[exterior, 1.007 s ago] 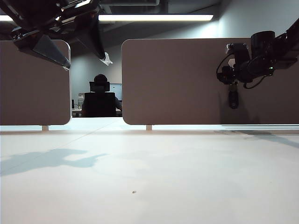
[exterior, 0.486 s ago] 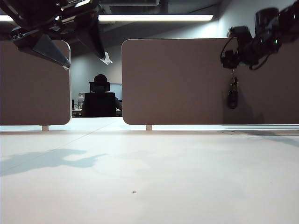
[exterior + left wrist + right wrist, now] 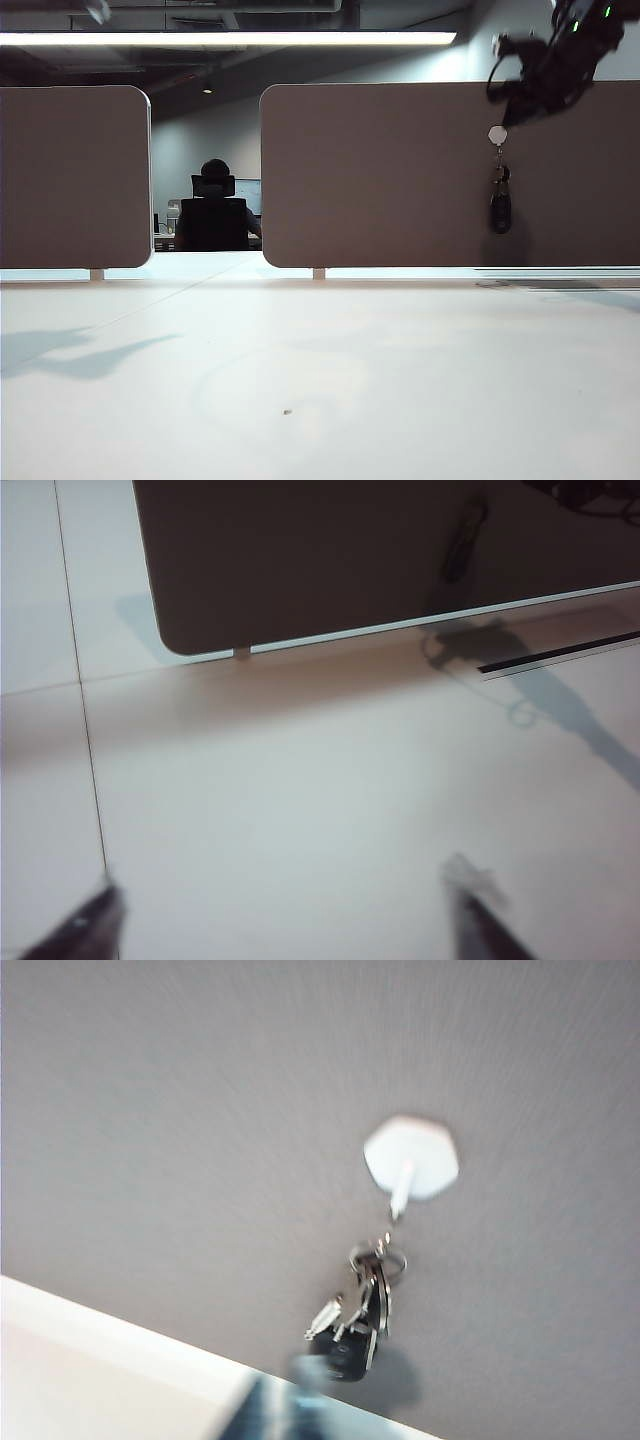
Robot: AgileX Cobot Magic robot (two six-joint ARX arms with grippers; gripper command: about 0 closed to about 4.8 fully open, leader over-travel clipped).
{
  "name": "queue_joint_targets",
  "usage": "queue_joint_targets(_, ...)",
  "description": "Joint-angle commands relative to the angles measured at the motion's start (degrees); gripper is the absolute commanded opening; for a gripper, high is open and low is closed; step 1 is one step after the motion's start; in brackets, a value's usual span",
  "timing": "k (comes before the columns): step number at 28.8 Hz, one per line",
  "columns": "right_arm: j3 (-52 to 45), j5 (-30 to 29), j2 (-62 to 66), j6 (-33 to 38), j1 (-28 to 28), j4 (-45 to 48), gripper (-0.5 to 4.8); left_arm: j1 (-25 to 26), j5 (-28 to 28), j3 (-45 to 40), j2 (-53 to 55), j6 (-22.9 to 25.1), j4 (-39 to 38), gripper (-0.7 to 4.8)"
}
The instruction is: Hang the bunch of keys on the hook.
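Note:
The bunch of keys [image 3: 500, 205] hangs from the small white hook [image 3: 497, 134] on the right partition panel, touched by nothing. The right wrist view shows the hook [image 3: 411, 1156] with its thin prong and the keys [image 3: 362, 1310] dangling by their ring, black fob lowest. My right gripper [image 3: 510, 117] is up and to the right of the hook, clear of it; its blurred fingers [image 3: 300, 1390] sit together, shut and empty. My left gripper [image 3: 285, 920] is open over bare table, far from the keys [image 3: 462, 545], and empty.
Two grey partition panels [image 3: 75, 175] [image 3: 380, 175] stand along the back of the white table [image 3: 320, 380]. A seated person [image 3: 214, 210] shows through the gap between them. A dark strip [image 3: 560, 652] lies on the table below the keys.
The right gripper has let go of the keys, shut, and risen up and to the right off the hook. The keys now hang alone. The left arm has lifted out of the exterior view.

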Motion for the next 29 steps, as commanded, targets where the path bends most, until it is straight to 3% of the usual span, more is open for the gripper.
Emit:
queue_joint_targets(1, 0.28, -2.60, -4.79, 0.35, 0.07, -2.80, -0.09, -0.07, 3.48, 0.11, -4.15, -0.35, -4.81, 2.89)
queue_joint_targets(4, 0.28, -2.60, -8.57, 1.31, 0.07, -5.20, -0.09, -0.07, 8.15, 0.11, -8.41, -0.48, -7.74, 0.78)
queue_joint_targets(6, 0.26, -2.60, -11.45, 1.68, 0.07, -6.23, -0.09, -0.07, 9.99, 0.11, -11.74, -0.48, -9.62, -0.06)
queue_joint_targets(13, -4.02, -3.06, -25.00, 1.81, 0.63, -7.65, -0.09, -0.07, 2.69, 0.11, -25.94, -0.61, -15.17, -0.05)
queue_joint_targets(17, -10.19, -4.59, -33.55, 1.79, 1.38, -7.26, -0.09, -0.07, 2.14, 0.09, -32.76, -0.42, -17.33, -0.05)
queue_joint_targets(25, -29.88, -5.60, -54.90, 1.77, 2.21, -4.98, -0.09, -0.07, 1.95, -0.04, -40.09, -0.39, -28.24, -0.05)
queue_joint_targets(29, -40.44, -5.57, -66.31, 2.10, 2.21, -4.48, -0.09, -0.07, 1.75, -1.22, -41.29, -0.31, -28.39, -0.05)
